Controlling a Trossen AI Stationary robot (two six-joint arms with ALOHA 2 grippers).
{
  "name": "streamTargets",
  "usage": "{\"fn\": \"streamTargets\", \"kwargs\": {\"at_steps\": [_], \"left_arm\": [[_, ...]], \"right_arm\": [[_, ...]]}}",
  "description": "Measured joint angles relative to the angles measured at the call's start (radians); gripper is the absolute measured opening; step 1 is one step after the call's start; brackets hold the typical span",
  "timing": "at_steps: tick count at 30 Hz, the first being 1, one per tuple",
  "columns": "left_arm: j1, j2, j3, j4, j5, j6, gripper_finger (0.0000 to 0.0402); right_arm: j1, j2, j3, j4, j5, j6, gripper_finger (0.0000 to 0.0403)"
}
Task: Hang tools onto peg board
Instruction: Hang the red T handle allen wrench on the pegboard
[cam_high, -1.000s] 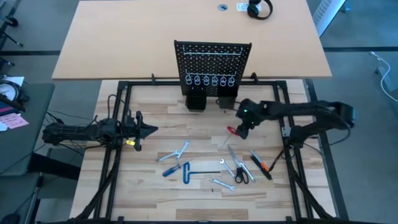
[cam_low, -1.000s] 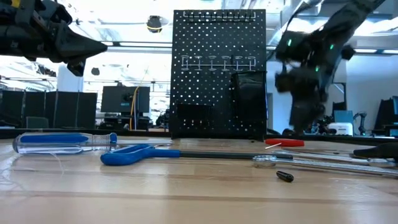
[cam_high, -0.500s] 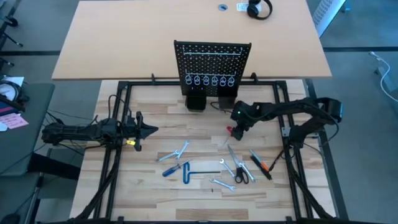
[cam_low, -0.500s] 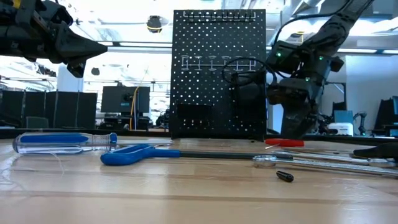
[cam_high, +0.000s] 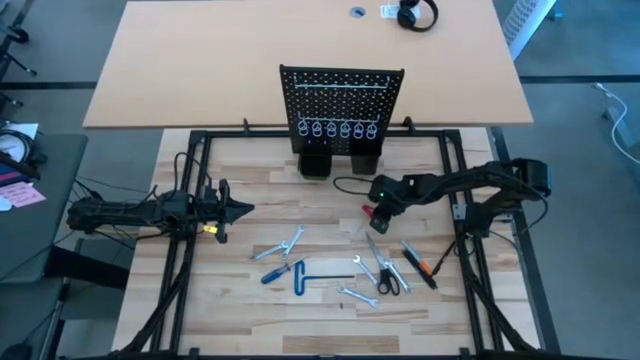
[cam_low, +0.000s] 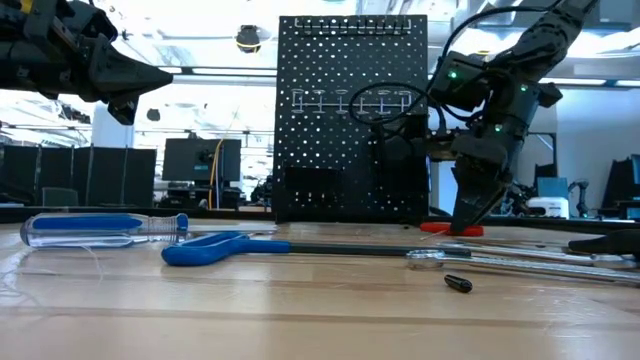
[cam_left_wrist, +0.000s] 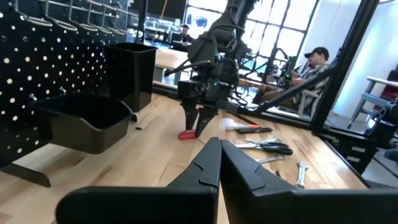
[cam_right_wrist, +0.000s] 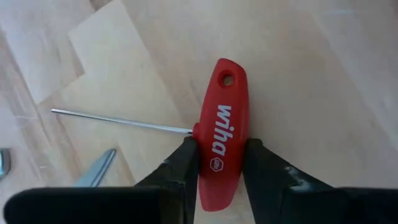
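Note:
The red-handled tool (cam_right_wrist: 221, 124) lies flat on the wooden table in front of the peg board (cam_high: 342, 95), its thin silver shaft (cam_right_wrist: 118, 119) sticking out sideways. My right gripper (cam_right_wrist: 221, 149) stands over it, pointing steeply down, shut on the red handle (cam_low: 450, 229). My left gripper (cam_high: 245, 209) hovers shut and level above the table's left side, holding nothing. The other tools lie nearer the front: silver wrenches (cam_high: 285, 245), a blue T-key (cam_high: 300, 275), black scissors (cam_high: 388, 280) and an orange-and-black tool (cam_high: 420, 264). My right gripper pinches the red handle's two long sides (cam_right_wrist: 205, 155) between its two fingers, near the end opposite the hanging hole. The fingers (cam_right_wrist: 185, 158) come steeply from above and lie across the handle. The tool still lies flat on the table.
Two black cups (cam_high: 316, 162) stand at the peg board's base, just behind my right gripper. A row of silver ring hooks (cam_high: 338, 128) hangs on the board. A black cable (cam_high: 350, 183) loops beside the right arm. A person (cam_left_wrist: 311, 62) sits beyond the table.
My right gripper has come down and toward the table's left onto the red-handled tool, rolling a little, and its fingers have drawn together on the handle. The tool has shifted slightly toward the table's left.

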Motion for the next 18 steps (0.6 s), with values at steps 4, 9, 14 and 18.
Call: {"fn": "streamTargets", "kwargs": {"at_steps": [4,9,14,18], "left_arm": [[0.000,0.000,0.000,0.000,0.000,-0.002,0.0000],[0.000,0.000,0.000,0.000,0.001,-0.006,0.0000],[0.000,0.009,0.000,0.002,0.069,-0.043,0.0000],[0.000,0.062,0.000,0.051,0.094,-0.082,0.0000]], "right_arm": [[0.008,0.000,0.000,-0.001,0.002,0.000,0.0108],[0.033,-0.013,0.051,-0.068,0.003,-0.004,0.0108],[0.093,-0.055,0.175,-0.166,0.083,-0.056,0.0108],[0.155,-0.065,0.294,-0.257,0.255,-0.139,0.0108]]}}
